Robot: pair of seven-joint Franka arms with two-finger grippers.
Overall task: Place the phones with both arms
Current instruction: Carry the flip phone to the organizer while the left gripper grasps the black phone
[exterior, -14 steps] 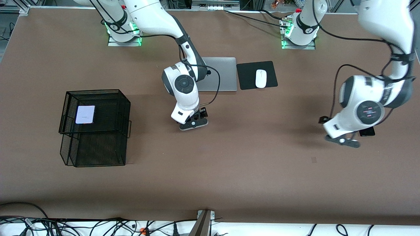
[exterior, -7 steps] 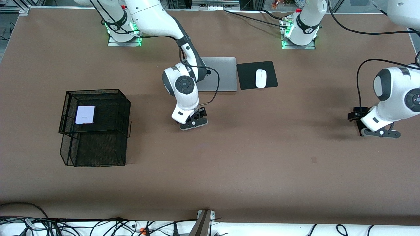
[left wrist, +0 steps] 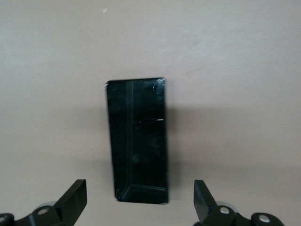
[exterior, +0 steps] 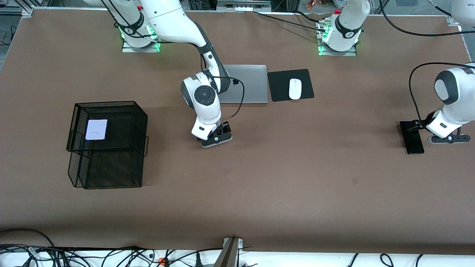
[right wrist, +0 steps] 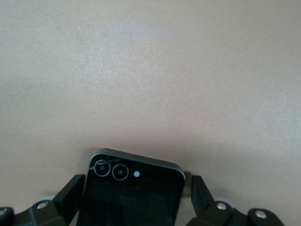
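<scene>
Even overhead light falls on the brown table [exterior: 259,193], and soft shadows lie beneath both arms and beside the wire basket [exterior: 107,144]. Green lamps glow at the arm bases. Faint reflections streak the long black phone [left wrist: 137,141], whose edges look slightly soft.

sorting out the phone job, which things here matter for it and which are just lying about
Part of the job:
- lilac phone in the mesh basket
- long black phone, beside the open left gripper
- small black phone, between the open right gripper's fingers

Just lying about:
- laptop
- mouse
- mouse pad
</scene>
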